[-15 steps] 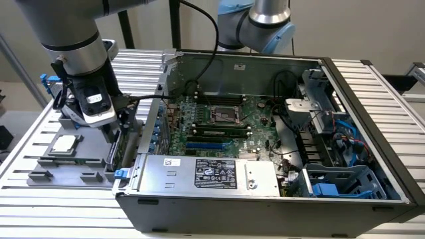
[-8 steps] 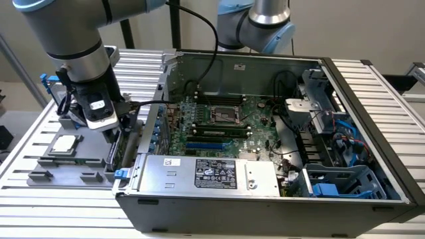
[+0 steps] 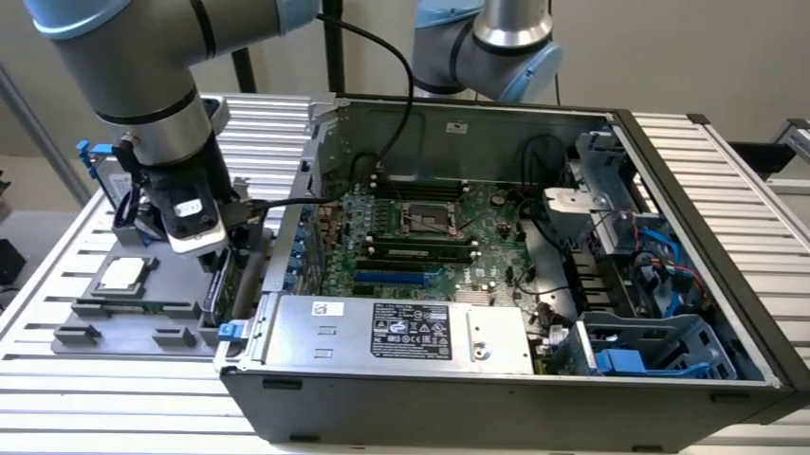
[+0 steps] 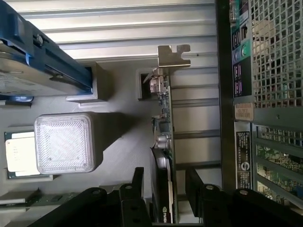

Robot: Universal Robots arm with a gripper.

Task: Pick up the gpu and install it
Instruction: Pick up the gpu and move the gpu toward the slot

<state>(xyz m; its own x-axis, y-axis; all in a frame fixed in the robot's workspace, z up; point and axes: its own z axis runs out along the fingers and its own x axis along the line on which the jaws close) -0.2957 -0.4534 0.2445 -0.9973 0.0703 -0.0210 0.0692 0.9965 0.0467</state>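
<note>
Right now the gpu (image 4: 164, 118) stands on its thin edge in the grey tray (image 4: 125, 156), just beside the big computer case (image 4: 265, 94); a blue-framed drive (image 4: 42, 61) sits near; your claw (image 4: 165, 176) is open, one finger on each side of the card, not squeezing.

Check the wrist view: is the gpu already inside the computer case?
No, the gpu stands on edge in the gray tray beside the case, with the open gripper straddling it.
</note>
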